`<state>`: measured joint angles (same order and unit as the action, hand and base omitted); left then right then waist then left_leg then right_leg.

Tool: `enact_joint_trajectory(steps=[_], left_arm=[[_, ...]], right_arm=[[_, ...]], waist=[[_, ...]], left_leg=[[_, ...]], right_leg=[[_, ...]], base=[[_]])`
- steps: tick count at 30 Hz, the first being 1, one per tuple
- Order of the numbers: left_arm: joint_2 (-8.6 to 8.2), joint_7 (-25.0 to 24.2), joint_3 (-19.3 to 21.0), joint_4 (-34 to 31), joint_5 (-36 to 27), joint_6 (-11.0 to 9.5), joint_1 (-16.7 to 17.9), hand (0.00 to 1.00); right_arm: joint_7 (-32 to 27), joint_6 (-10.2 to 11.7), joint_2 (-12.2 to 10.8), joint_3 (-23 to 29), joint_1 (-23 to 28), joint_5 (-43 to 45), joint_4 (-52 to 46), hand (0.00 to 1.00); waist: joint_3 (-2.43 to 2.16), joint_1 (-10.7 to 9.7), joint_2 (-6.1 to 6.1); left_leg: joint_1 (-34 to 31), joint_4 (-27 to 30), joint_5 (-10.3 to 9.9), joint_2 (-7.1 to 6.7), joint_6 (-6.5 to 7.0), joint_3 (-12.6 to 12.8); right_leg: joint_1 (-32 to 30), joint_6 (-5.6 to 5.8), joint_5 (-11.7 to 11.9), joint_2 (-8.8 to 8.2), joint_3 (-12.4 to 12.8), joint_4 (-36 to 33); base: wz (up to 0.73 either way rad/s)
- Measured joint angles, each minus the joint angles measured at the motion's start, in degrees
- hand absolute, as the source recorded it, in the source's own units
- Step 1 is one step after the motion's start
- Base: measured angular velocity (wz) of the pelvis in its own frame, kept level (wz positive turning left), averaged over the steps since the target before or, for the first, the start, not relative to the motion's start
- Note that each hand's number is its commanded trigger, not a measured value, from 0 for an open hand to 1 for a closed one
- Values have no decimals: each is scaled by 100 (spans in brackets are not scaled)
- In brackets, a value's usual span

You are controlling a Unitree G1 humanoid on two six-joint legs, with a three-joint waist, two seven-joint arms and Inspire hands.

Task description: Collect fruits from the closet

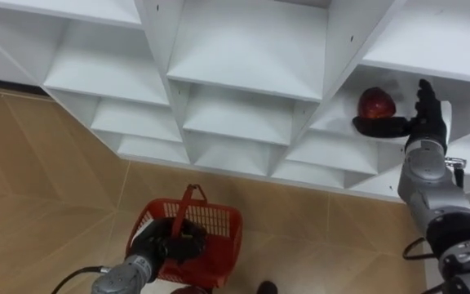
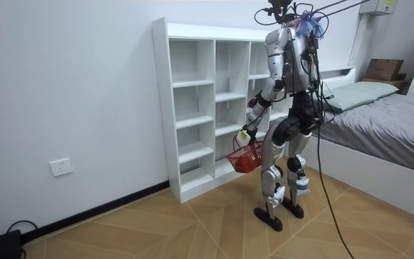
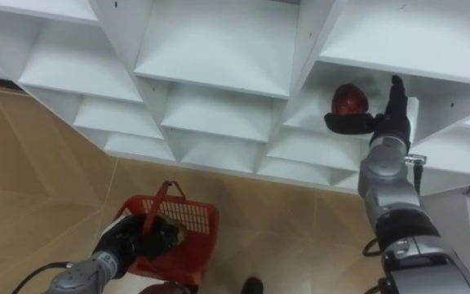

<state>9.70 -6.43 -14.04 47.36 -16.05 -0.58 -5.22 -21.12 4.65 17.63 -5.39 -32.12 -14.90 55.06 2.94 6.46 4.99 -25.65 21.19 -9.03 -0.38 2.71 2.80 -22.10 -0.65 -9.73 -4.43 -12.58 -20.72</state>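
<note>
Stance: the robot stands upright close before the closet, facing its open shelves, so both arms reach without bending.
Fruit: a dark red, round fruit sits at the front edge of a shelf in the closet's right column; it is not yet lifted.
Right hand: the right hand is raised into that compartment just beside the fruit.
Right fingers: the fingers stand straight and apart from the thumb, which stretches out low along the shelf edge under the fruit. They look spread to cup it, not clamped.
Left hand: the left hand hangs low over the floor, its fingers curled on the handle of the basket.
Basket: it is red with an open top and hangs below and to the left of the fruit's shelf, probably kept there so the fruit can be dropped in.
Basket contents: I cannot tell.
Step in hand: judged as the grasp, with closing round the fruit next.
Risk: at the edge, a nudge could roll the fruit off the shelf.
</note>
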Motion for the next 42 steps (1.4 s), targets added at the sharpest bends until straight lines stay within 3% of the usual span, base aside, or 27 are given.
enact_joint_trajectory(steps=[10, 16, 33, 42], left_arm=[[-15, 3, -18, 9, 2, 62, -22, 100], [-54, 98, -151, 9, 3, 66, -22, 100], [-208, 229, -206, 69, -16, 56, -51, 100], [-187, 205, -438, 171, -126, 63, -38, 100]], right_arm=[[1, -2, -1, -2, 0, 165, 0, 0], [5, -2, -3, -11, 0, 507, 1, 0], [-364, -7, -1, -173, 4, 669, 33, 0], [-435, -90, 2, -461, 5, 669, 280, 0]], waist=[[-3, 8, -9], [-4, 47, -96], [-5, 97, -91], [-4, 144, -91]], left_leg=[[1, 5, 6, 3, 10, -10], [8, -18, 7, -1, 11, -9], [28, -48, 31, -19, 46, 112], [-36, -45, 34, -24, 51, 91]], right_leg=[[-2, -5, 3, -3, -19, -7], [-8, -5, 3, -5, 3, -8], [-109, 3, -2, -42, 126, -131], [-146, 2, -2, -50, 98, -144]], base=[[0], [0], [-2], [1]])
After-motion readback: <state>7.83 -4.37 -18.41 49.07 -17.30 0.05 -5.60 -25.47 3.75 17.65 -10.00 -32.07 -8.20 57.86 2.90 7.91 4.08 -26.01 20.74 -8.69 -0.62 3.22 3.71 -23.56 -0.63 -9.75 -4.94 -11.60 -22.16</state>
